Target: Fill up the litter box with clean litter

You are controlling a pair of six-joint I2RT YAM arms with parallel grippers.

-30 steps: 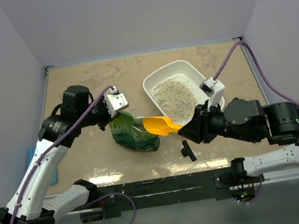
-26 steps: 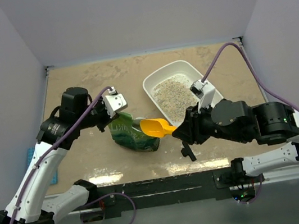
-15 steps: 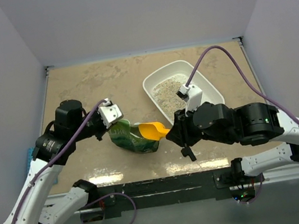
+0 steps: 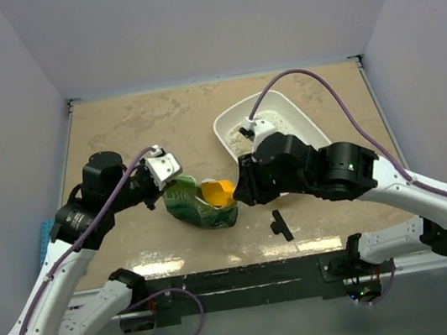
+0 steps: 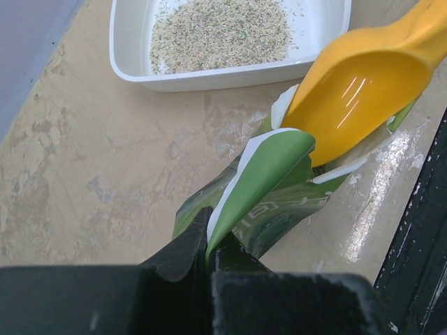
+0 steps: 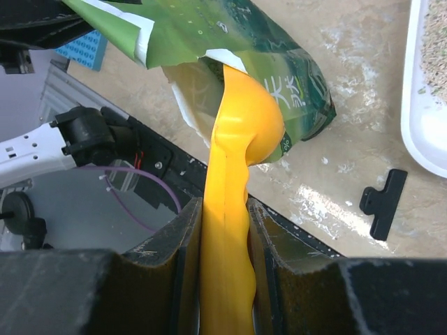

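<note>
The white litter box (image 4: 293, 110) sits at the back right with a layer of pale clean litter (image 5: 220, 31) in it. A crinkled green bag (image 4: 200, 209) lies open at the table's middle. My left gripper (image 4: 166, 190) is shut on the bag's upper flap (image 5: 262, 167) and holds the mouth open. My right gripper (image 4: 243, 192) is shut on the handle of a yellow scoop (image 6: 227, 230). The scoop's empty bowl (image 5: 360, 84) is at the bag's mouth, partly inside it (image 6: 244, 115).
A black clip (image 4: 280, 226) lies on the table near the front edge, right of the bag; it also shows in the right wrist view (image 6: 383, 202). A blue item (image 6: 84, 47) sits off the table's left side. The black front rail (image 4: 249, 275) runs along the near edge.
My right arm swung left from beside the litter box, carrying the scoop to the bag's mouth. My left gripper shifted slightly down and left, still holding the flap.
</note>
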